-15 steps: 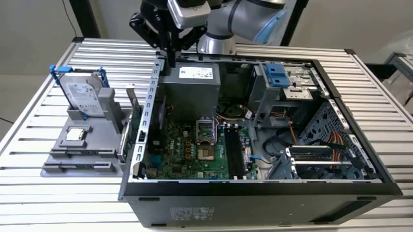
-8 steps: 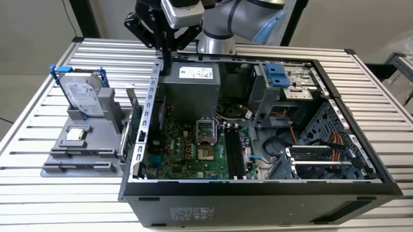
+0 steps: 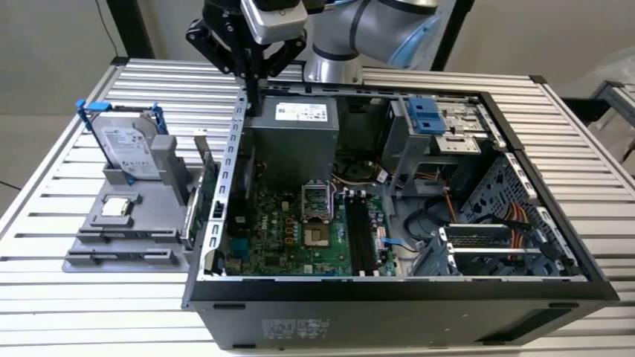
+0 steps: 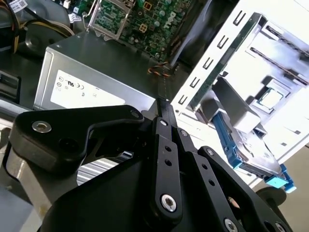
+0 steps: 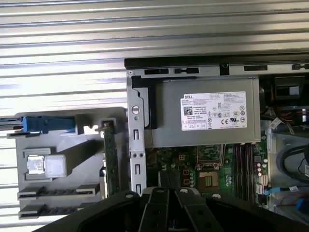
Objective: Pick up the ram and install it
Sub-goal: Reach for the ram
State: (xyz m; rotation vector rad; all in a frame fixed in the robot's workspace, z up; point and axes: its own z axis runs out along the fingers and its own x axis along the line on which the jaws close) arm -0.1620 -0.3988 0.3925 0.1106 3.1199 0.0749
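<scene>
Gripper [image 3: 254,100] hangs over the far corner of the open computer case [image 3: 397,286], at the exterior view's left. Its tips are just above the top edge of the case's side wall, next to the grey power supply [image 3: 293,141].

In the second wrist view the two black fingers [image 4: 166,121] lie pressed together to a single tip. I read the hand as closed with nothing in it. The first wrist view agrees: the fingers [image 5: 160,180] sit side by side.

The ram [image 5: 110,154] is on the grey holder [image 3: 109,245] outside the case. It stands on its long edge in the two slotted rests at the holder's near end. In the second wrist view it is two thin dark strips at the upper right. Gripper and ram are apart, no contact.

Also on the holder:
- a hard drive [image 3: 129,145] in a blue frame, upright
- a small square processor chip [image 3: 117,207], lying flat in front of the drive

Holder and case both rest on the slatted metal table [image 3: 59,312]. Inside the case the green board [image 3: 288,230] is exposed, and its dark memory slots [image 3: 359,230] lie well away from the ram
</scene>
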